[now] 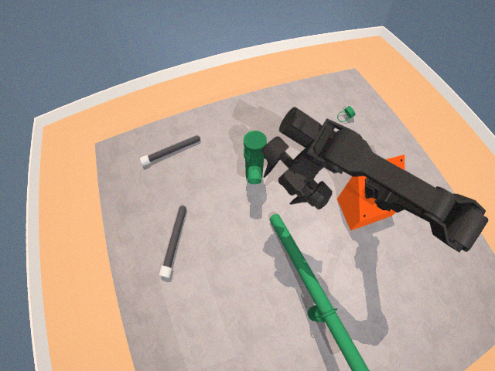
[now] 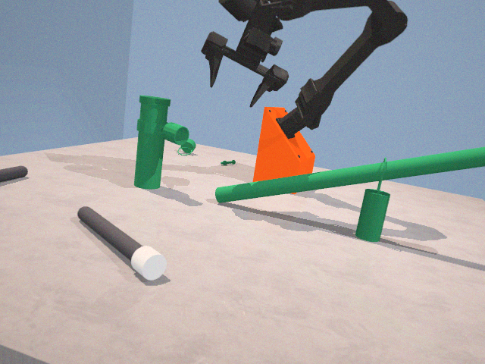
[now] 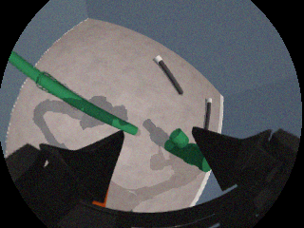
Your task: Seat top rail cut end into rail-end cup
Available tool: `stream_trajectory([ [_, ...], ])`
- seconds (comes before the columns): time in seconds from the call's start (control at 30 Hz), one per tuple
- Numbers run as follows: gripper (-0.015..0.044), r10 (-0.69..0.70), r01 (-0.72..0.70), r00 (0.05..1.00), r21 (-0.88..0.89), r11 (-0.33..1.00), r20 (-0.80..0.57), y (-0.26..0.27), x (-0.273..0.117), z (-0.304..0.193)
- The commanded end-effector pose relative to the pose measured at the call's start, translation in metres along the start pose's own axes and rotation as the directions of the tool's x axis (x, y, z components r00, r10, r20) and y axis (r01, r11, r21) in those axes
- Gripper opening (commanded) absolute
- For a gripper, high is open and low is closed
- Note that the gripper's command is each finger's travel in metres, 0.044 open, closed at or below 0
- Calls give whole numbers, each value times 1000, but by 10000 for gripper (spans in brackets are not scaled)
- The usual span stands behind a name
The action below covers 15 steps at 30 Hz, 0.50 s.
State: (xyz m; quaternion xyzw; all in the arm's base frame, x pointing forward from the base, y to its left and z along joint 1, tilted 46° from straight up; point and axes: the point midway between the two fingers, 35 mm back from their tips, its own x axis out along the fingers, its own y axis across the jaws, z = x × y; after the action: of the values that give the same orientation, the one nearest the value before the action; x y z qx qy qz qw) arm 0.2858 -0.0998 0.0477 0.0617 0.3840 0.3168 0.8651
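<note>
The big green post (image 1: 254,140) (image 2: 148,160) (image 3: 192,154) stands upright. Its rail-end cup (image 1: 254,175) (image 2: 176,133) (image 3: 179,138) hangs on the band high up near the cap, its mouth toward the rail side. The green rail (image 1: 315,291) (image 2: 333,178) (image 3: 95,111) slopes down through the loop of the short post (image 2: 372,215). Its cut end is low, close to the table, apart from and below the cup. My gripper (image 1: 278,189) (image 2: 231,96) (image 3: 159,132) is open and empty, high above the table, touching neither rail nor post.
Two dark rods with white ends (image 1: 173,243) (image 1: 173,148) lie on the table on the far side of the post from the arm. The orange arm base (image 1: 351,203) (image 2: 273,156) stands behind the rail. A small green looped cap (image 1: 349,111) (image 2: 189,145) and a small green bolt (image 2: 227,162) lie at the back.
</note>
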Motion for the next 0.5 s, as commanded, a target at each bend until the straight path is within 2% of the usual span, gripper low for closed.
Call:
stream_trajectory([
  [0.0, 440, -73, 30, 995, -517, 855, -63, -57, 18, -36],
  [0.1, 440, -90, 21, 993, -629, 777, -78, -71, 24, -46],
  [0.47, 440, -91, 21, 993, -635, 773, -78, -71, 24, -47],
])
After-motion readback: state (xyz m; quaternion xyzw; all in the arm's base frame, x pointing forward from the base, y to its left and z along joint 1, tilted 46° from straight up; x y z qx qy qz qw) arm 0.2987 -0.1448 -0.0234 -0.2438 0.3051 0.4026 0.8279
